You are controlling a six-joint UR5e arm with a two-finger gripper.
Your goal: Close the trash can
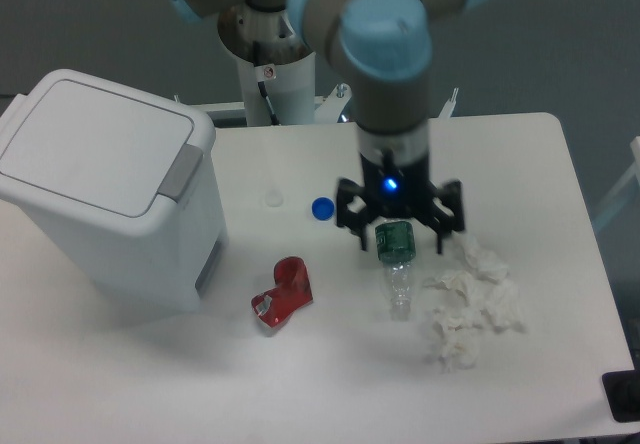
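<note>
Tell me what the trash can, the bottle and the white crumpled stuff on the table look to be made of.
Trash can: likely plastic, smooth matte white with rounded moulded edges and a grey latch.
Bottle: probably thin clear plastic, see-through below its green label.
White crumpled stuff: looks like tissue or paper, soft irregular folds, no shine.

We can read no words or numbers here. The small sticker [267, 71] on the arm's base and the bottle's green label [394, 241] are too small to read.
</note>
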